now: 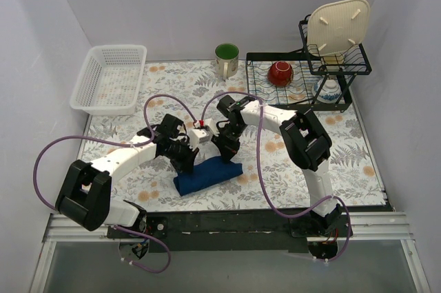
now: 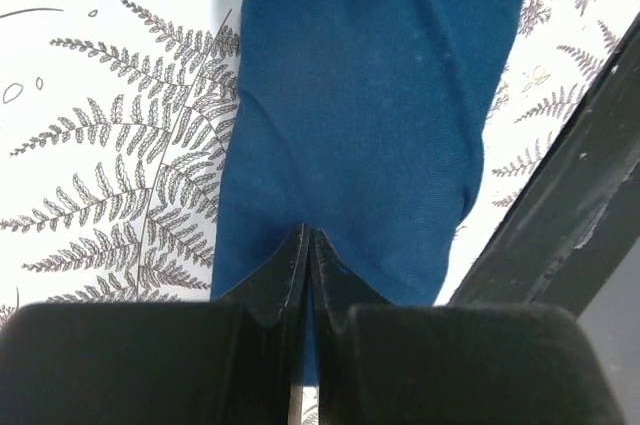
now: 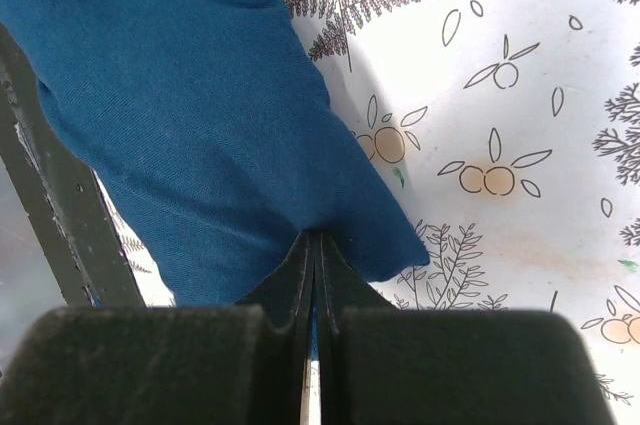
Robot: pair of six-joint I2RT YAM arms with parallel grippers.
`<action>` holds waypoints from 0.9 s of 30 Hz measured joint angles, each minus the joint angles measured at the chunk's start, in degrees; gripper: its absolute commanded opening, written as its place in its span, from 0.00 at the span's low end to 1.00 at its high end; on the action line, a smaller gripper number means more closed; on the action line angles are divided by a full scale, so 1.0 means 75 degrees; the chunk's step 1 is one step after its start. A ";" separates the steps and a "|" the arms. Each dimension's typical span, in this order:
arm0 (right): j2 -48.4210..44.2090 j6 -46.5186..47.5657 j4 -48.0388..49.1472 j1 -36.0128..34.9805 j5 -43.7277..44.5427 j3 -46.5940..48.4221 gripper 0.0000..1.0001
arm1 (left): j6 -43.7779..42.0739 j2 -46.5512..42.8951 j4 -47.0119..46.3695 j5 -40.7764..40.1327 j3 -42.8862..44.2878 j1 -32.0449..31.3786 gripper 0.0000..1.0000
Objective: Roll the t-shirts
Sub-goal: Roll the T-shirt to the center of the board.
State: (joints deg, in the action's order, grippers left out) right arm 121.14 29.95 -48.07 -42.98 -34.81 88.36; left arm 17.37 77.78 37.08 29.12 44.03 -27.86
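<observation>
Navy t-shirt (image 1: 209, 175) lies as narrow bundle on patterned table (image 1: 344, 162) near front edge, between arms. Left gripper (image 2: 306, 243) fingers pressed together, empty just above cloth at left end; right gripper (image 3: 314, 243) pinching cloth at right end

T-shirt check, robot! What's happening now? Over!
Left gripper shut and empty over t-shirt. Right gripper shut on it. T-shirt in long roll near front edge. Basket, mug, rack far back.

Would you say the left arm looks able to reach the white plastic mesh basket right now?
Probably yes: the left gripper is shut but empty over the dark blue cloth t-shirt, and the way to the white basket looks free.
</observation>
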 measured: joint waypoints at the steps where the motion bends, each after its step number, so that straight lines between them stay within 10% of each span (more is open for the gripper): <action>1: 0.0000 0.0000 -0.0003 0.0000 0.0000 0.0000 0.01 | 0.0064 -0.0003 0.0090 0.0012 0.0067 0.0003 0.00; 4: 0.0000 0.0000 -0.0003 0.0000 0.0003 0.0000 0.01 | 0.0204 -0.0023 0.0420 0.0087 0.0388 0.0003 0.01; 9: 0.0000 0.0020 -0.0009 0.0000 0.0012 0.0000 0.01 | 0.0219 -0.0286 0.0775 0.0309 0.1239 -0.0003 0.37; 18: 0.0131 0.0201 -0.0154 0.0070 -0.0221 0.0093 0.01 | -0.0303 -0.2162 -0.0221 0.0557 0.0513 -0.1405 0.50; 27: 0.0364 0.0405 -0.0382 0.0236 -0.0708 0.0254 0.01 | -0.0644 -0.1938 -0.1673 -0.1542 -0.0766 -0.3165 0.54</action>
State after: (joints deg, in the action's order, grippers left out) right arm 123.87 32.99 -50.94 -41.21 -40.12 90.26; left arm 12.53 63.24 24.53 17.56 38.28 -51.59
